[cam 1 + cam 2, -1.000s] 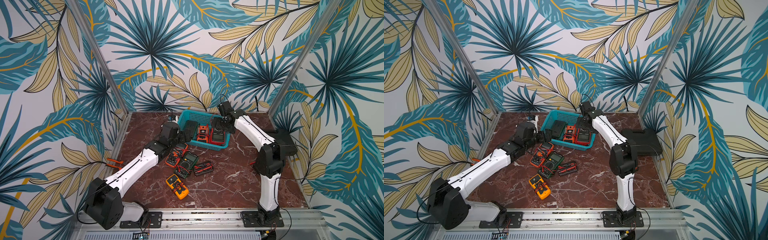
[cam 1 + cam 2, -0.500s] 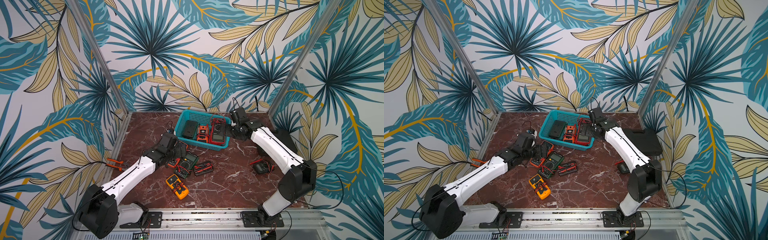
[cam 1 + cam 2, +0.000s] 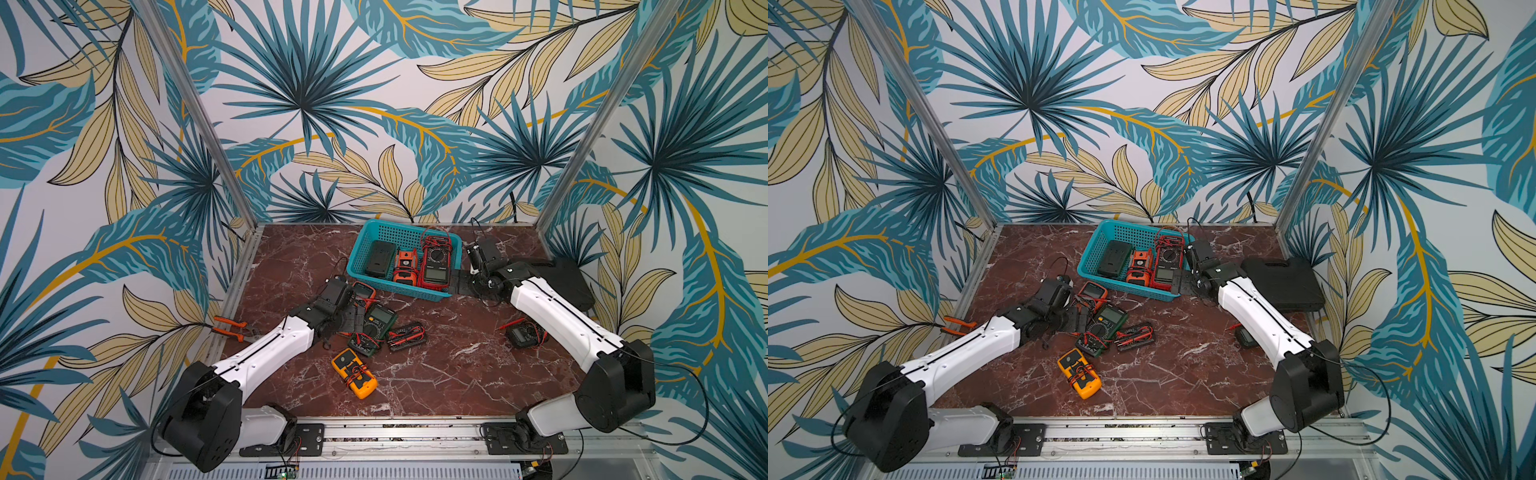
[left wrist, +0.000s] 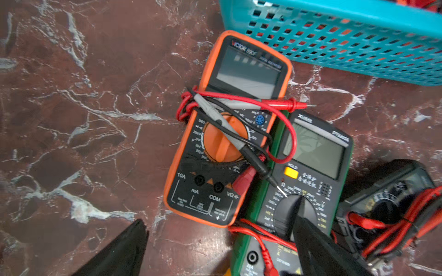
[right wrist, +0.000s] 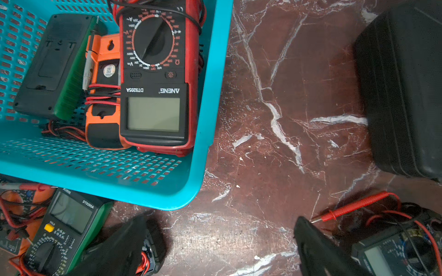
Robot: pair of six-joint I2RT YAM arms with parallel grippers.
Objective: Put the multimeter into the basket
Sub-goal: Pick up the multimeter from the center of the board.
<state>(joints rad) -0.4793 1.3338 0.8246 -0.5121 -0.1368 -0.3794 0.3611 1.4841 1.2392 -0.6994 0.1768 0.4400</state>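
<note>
Hanging over orange multimeter point(image 4: 222, 145), left hand point(image 4: 220, 221) spread.

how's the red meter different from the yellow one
The red meter lies inside the basket; the yellow meter lies on the table, well clear of it. The red meter's leads bunch at its dial end; the yellow meter's leads wrap across its middle. The red meter lies face up, with its dark face and rotary dial showing; the yellow meter lies face down.
</note>
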